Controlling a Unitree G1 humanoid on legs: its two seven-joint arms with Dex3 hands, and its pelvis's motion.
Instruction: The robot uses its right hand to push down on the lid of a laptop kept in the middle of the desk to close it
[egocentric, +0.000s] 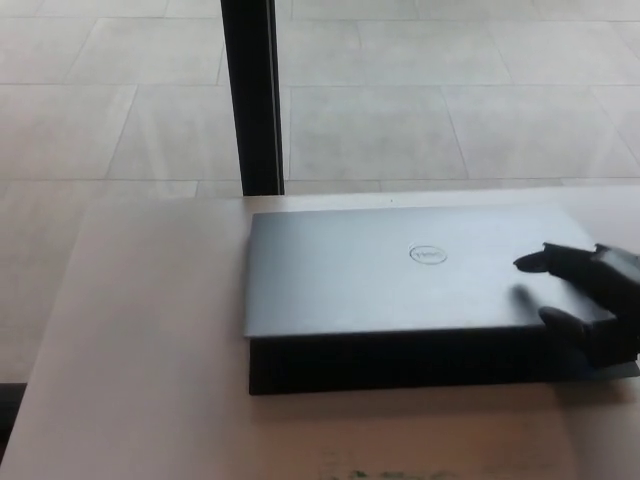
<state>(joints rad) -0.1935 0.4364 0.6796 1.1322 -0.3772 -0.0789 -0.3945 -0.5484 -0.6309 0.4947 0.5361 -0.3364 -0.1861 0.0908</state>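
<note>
Right hand (590, 300) is in from the right edge, coming down over the right end of the lid (400, 270), fingers (540, 262) spread above the silver panel, gripping nothing. The left hand isn't in the picture. The laptop (420, 355) sits mid-surface, hinge away from the robot, lid tipped low with only a dark wedge of the base showing under its front edge, so I'd call the close nearly done but not shut.

Here's the worry: the push is way off to the right side, nowhere near the logo (428, 254). An off-centre press like that could twist the lid or skew the whole laptop round on the surface (140, 330) rather than seat it. The lower finger sits right at the lid's front right corner; if it curls over the edge, it looks likely to get caught between lid and base as the gap shuts. A sideways shove could also slide the machine left.

Room to move is decent. Bare surface lies open to the left and in front of the laptop. Behind it, the far edge of the surface runs close to the hinge, with a dark post (252, 95) just beyond and floor past that, so pushing forward is the direction to avoid. Straight down is safest.
</note>
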